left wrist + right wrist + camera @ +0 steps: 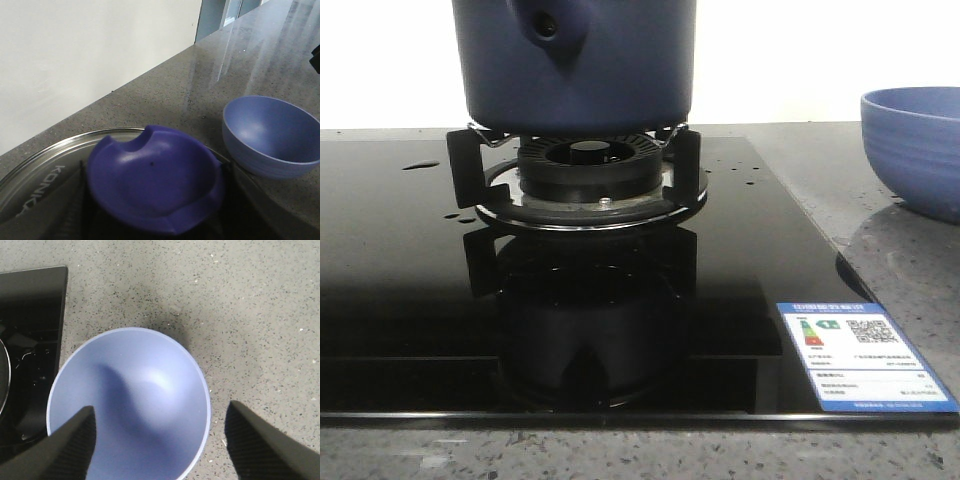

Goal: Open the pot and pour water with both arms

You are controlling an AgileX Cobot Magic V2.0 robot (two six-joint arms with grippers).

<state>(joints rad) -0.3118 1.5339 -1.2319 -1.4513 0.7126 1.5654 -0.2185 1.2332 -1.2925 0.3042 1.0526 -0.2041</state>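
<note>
The dark navy pot (610,80) stands on the burner's pot support (465,165), its handle socket (548,25) facing the camera; its top is cut off. Small water drops (420,165) lie on the black glass hob (410,290). In the left wrist view my left gripper (152,200) is shut on the purple-blue knob (155,177) of the steel-rimmed glass lid (45,165), one dark finger (75,210) on each side. Whether the lid rests on the pot I cannot tell. My right gripper (160,450) hangs open above the light-blue bowl (135,400). Neither gripper shows in the front view.
The light-blue bowl (920,150) stands on the speckled grey counter (800,150) right of the hob, close to the lid's rim in the left wrist view, where the bowl (272,135) looks empty. A white-and-blue energy label (865,355) sticks to the hob's front right corner. A white wall runs behind.
</note>
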